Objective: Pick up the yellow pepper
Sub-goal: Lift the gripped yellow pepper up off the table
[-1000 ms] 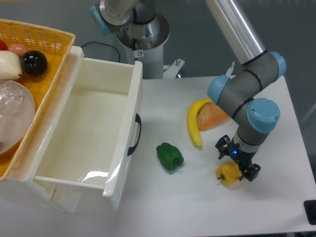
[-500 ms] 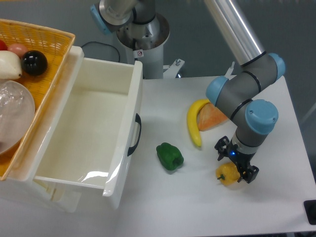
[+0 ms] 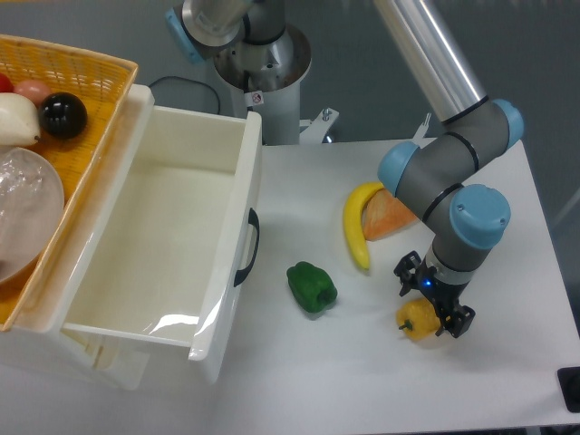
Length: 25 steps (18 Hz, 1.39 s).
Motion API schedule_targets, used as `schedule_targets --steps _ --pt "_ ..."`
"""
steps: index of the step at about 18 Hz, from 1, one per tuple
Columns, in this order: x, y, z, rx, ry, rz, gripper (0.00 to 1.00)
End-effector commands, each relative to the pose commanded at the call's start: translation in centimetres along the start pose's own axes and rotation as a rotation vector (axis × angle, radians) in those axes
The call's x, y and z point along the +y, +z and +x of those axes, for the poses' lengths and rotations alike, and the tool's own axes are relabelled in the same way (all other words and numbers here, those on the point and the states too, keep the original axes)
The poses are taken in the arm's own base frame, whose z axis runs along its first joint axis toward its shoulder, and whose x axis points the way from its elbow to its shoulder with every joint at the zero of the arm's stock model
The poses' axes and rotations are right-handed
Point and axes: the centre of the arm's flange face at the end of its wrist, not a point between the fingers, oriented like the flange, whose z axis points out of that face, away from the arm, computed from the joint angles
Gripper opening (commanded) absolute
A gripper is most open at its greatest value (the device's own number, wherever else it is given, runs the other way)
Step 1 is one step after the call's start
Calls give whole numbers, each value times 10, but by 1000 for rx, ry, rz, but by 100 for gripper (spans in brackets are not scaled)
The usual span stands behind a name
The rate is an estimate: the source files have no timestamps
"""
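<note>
Now the gripper [image 3: 433,296] sits over the yellow pepper [image 3: 418,320] almost exactly as it did a second ago, and against the frame half a second back almost nothing differs: the descent appears to have paused. The jaws stand apart, one black finger at the upper left of the pepper, the other at its lower right, so the fruit lies between them; I cannot tell whether either finger touches it. Judgement: approach is not done, closing and lifting are not, and the pepper rests on the worktop [image 3: 362,362] as before. The pepper is small, blocky and lobed, glossy yellow-orange, its upper right part hidden under the wrist. It lies near the right front of the worktop, well apart from the green pepper [image 3: 312,286] to its left and clear of the banana [image 3: 357,224] and the orange wedge [image 3: 391,216] behind it. White drawer [image 3: 163,245] stands open, far left.
</note>
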Motion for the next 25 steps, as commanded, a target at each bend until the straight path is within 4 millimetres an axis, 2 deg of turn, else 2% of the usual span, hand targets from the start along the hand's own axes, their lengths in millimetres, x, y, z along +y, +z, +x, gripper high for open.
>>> schedule_targets --steps 2,7,14,25 --pt "-7 3 2 3 9 -2 96" --pt "-9 1 2 -1 13 -2 96" --pt "-10 -1 -4 -12 16 -2 97" --pt "-4 8 -11 -6 38 -17 97"
